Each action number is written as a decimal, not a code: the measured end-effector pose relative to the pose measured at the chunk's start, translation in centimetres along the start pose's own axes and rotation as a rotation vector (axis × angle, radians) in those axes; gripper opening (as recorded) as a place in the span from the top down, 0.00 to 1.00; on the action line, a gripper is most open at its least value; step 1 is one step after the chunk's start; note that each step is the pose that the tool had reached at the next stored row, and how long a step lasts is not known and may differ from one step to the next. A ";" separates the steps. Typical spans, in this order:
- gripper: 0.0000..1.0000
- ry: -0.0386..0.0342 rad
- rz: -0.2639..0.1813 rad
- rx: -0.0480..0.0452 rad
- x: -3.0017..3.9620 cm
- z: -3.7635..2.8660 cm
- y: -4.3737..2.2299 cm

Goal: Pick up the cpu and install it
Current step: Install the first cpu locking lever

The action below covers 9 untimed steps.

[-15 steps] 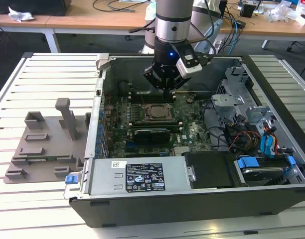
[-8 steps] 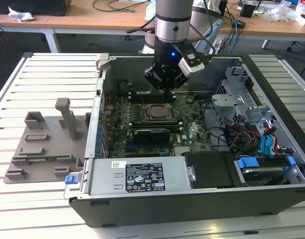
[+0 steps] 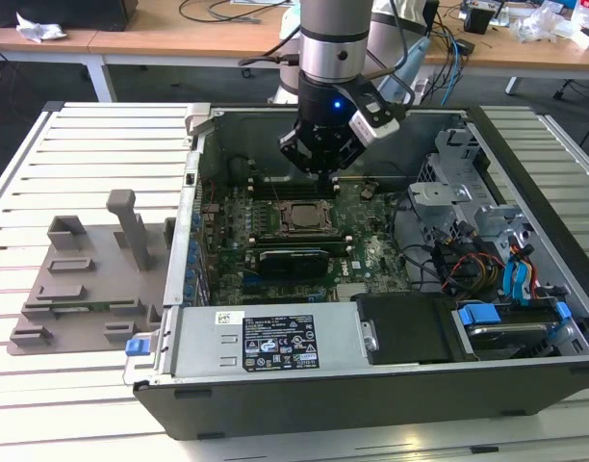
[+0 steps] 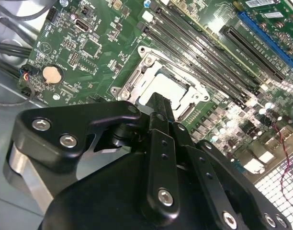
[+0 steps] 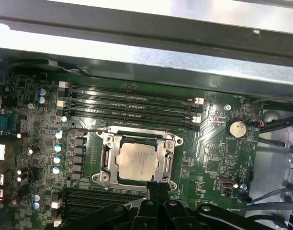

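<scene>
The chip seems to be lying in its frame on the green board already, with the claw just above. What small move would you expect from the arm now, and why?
Probably a short lift straight up. In the first wrist view the cpu lies flat and square inside the socket frame, and the gripper hangs beside the frame with nothing between its fingertips. In the exterior view the gripper sits low inside the computer case, so rising first should avoid the memory slots.
</scene>
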<state>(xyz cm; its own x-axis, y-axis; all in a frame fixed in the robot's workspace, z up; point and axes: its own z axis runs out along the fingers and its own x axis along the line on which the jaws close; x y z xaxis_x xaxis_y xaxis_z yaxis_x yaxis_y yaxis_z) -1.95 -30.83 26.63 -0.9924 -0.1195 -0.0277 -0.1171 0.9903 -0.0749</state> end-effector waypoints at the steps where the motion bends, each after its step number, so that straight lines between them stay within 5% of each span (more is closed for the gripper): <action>1: 0.89 -0.0003 -0.003 -0.0002 0.00 0.00 0.00; 5: 0.89 -0.0004 -0.003 -0.0017 0.01 -0.01 -0.01; 8: 0.89 -0.0027 0.003 -0.0238 0.04 0.00 0.00; 9: 0.89 -0.0028 0.004 -0.0248 0.04 0.00 0.01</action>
<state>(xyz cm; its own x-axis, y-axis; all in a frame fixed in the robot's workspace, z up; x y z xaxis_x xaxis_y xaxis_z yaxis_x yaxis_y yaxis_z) -1.99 -30.83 26.63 -0.9928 -0.1159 -0.0307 -0.1143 0.9922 -0.0500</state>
